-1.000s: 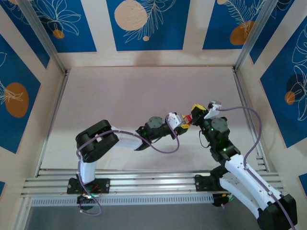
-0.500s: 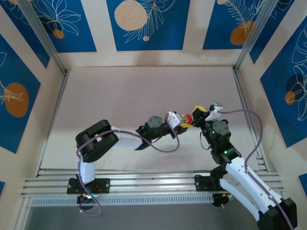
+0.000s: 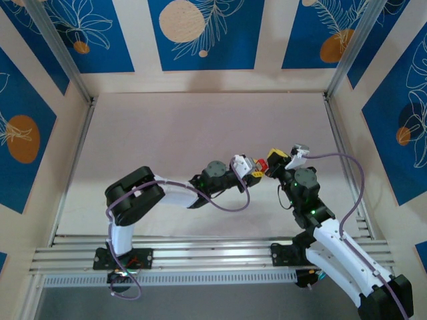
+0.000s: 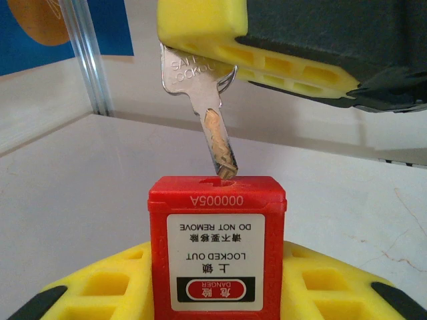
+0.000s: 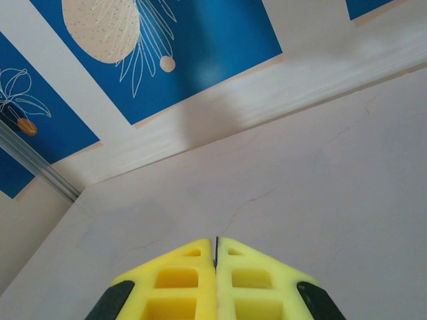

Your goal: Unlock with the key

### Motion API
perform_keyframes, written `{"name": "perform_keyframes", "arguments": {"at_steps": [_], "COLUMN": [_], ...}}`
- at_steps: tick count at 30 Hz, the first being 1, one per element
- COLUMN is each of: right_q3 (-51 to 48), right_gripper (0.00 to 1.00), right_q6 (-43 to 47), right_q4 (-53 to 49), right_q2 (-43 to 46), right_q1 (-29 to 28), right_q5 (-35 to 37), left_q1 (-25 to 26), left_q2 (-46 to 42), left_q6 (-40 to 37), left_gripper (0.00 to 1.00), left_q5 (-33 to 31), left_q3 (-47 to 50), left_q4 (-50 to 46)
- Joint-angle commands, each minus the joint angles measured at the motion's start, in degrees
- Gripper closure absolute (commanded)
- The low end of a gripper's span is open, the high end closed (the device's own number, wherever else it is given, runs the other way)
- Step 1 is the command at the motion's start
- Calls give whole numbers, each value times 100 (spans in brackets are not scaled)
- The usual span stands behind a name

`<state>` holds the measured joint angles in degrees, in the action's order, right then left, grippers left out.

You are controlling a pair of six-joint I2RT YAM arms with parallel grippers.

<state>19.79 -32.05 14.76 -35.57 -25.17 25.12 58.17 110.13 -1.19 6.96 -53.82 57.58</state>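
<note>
Right gripper (image 5: 215, 250) is pinching flat silvery metal key (image 4: 212, 127) by its head; blade, slightly tilted, is touching keyway (image 4: 223, 181) of red plastic padlock (image 4: 217, 250) clamped in left gripper (image 4: 215, 293).

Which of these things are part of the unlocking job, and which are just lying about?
In the job: the key, tip at the keyhole; the red padlock; the right gripper holding the key; the left gripper holding the padlock.
Just around: the table; the blue wall panels; the metal rails.
</note>
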Motion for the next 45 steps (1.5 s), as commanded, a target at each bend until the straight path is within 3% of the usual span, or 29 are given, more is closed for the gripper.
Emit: {"name": "perform_keyframes", "arguments": {"at_steps": [1, 45], "right_q3": [8, -394], "right_gripper": [100, 100], "right_q6": [-100, -119], "right_q4": [151, 256], "right_q2": [5, -116], "right_q1": [-50, -199], "right_q5": [50, -147], "left_q1": [-34, -109], "left_q2": [-35, -267], "left_q6": [102, 468], "left_gripper": [80, 81], "left_q5": [25, 77], "left_q3": [-163, -257], "left_q4": [193, 412]}}
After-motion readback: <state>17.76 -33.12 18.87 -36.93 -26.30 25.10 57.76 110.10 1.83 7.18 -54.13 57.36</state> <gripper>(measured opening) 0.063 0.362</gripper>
